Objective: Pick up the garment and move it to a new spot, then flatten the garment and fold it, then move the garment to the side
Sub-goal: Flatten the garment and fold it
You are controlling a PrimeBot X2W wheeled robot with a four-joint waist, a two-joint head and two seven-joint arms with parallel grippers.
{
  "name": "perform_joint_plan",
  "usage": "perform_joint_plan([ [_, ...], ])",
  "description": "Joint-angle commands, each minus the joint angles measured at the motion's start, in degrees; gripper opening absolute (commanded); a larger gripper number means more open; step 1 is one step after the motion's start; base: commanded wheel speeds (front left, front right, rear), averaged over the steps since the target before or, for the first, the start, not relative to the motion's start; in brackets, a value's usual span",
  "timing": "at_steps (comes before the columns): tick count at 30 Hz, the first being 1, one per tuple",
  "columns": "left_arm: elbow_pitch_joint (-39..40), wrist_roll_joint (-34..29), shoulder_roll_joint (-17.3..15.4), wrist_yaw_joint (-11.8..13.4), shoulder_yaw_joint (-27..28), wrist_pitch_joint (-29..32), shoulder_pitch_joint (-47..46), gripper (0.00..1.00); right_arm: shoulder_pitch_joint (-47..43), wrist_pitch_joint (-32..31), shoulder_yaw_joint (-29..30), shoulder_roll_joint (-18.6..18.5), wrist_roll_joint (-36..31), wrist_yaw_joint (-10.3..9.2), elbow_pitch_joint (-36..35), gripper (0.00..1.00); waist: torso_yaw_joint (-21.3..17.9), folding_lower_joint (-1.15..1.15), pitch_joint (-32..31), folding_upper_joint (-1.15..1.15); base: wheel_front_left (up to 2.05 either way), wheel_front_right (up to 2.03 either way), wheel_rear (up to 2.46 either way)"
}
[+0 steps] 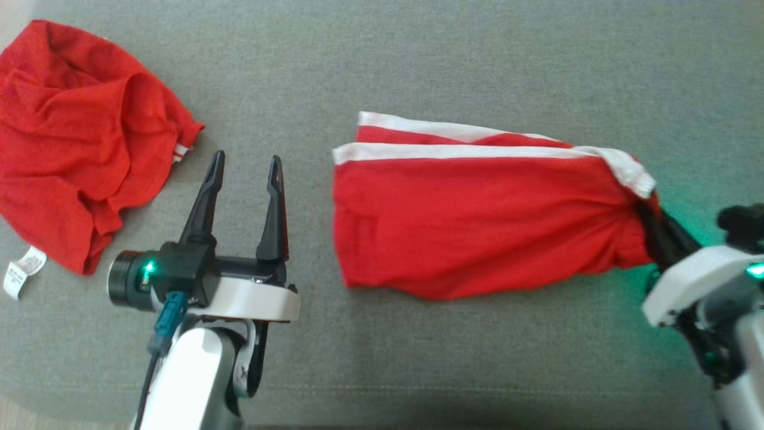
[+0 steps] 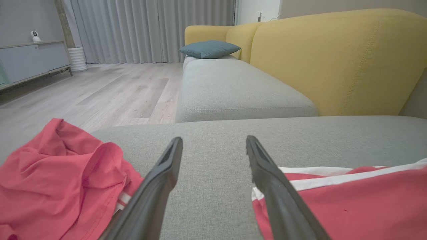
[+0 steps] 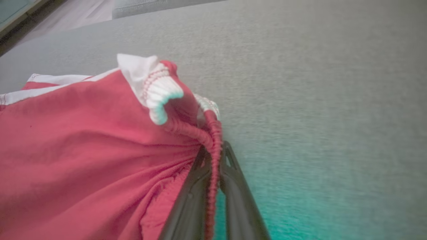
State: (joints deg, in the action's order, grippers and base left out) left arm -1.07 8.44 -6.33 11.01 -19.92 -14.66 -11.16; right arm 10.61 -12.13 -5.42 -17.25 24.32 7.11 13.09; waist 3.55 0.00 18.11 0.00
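The garment (image 1: 477, 221) is a pair of red shorts with white side stripes, lying folded on the grey cushion at centre right. Its gathered elastic waistband (image 3: 213, 140) is pinched between the fingers of my right gripper (image 3: 213, 150), which is shut on it at the garment's right end (image 1: 647, 209). My left gripper (image 1: 245, 170) hovers open to the left of the shorts, over bare cushion, with nothing between its fingers (image 2: 160, 176). The shorts' left edge (image 2: 350, 203) lies just right of it.
A second red garment (image 1: 77, 137) lies crumpled at the far left, with a white label (image 1: 21, 269). The grey sofa seat (image 1: 382, 60) stretches behind; a yellow backrest (image 2: 333, 60), a blue pillow (image 2: 208, 48) and wooden floor (image 2: 100, 86) lie beyond.
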Motion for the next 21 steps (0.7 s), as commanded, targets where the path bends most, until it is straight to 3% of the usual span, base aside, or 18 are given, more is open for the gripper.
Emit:
perform_joint_plan([
  [1,2.02,-0.67,-0.29,-0.24,2.03,-0.33,-1.27,1.0,-0.82,-0.32,0.24,-2.52,0.83,0.37,-2.59,0.0,-0.23,0.0,-0.21,0.0,0.0,0.0,0.0],
  [4,1.83,-0.76,-0.26,-0.36,2.28,-0.33,-0.93,1.0,-1.87,-3.27,-0.3,-4.43,5.33,0.37,-5.51,0.0,-0.86,0.0,-0.82,0.0,0.0,0.0,0.0],
  [10,1.47,-0.87,-0.3,-0.66,2.42,-0.33,-0.55,1.0,-2.42,-14.71,-2.04,-3.93,26.37,0.37,-14.44,0.0,-1.67,0.0,-1.73,0.0,0.0,0.0,0.0],
  [11,1.47,-0.87,-0.3,-0.66,2.42,-0.33,-0.55,1.0,-2.42,-14.71,-2.04,-3.93,26.37,0.37,-14.44,0.0,-1.67,0.0,-1.73,0.0,0.0,0.0,0.0],
  [13,1.31,-0.88,-0.28,-0.8,2.39,-0.33,-0.57,1.0,-2.42,-19.01,-2.2,-3.42,32.79,0.37,-16.99,0.0,-1.68,0.0,-1.89,0.0,0.0,0.0,0.0],
  [16,1.13,-0.92,-0.23,-0.96,2.29,-0.33,-0.68,1.0,-1.74,-24.36,-2.97,-1.4,40.2,0.37,-18.83,0.0,-1.57,0.0,-1.95,0.0,0.0,0.0,0.0],
  [21,0.88,-1.11,-0.02,-1.36,1.75,-0.33,-1.29,1.0,2.57,-27.47,-6.63,4.23,44.94,0.37,-18.11,0.0,-0.6,0.0,-1.5,0.0,0.0,0.0,0.0],
])
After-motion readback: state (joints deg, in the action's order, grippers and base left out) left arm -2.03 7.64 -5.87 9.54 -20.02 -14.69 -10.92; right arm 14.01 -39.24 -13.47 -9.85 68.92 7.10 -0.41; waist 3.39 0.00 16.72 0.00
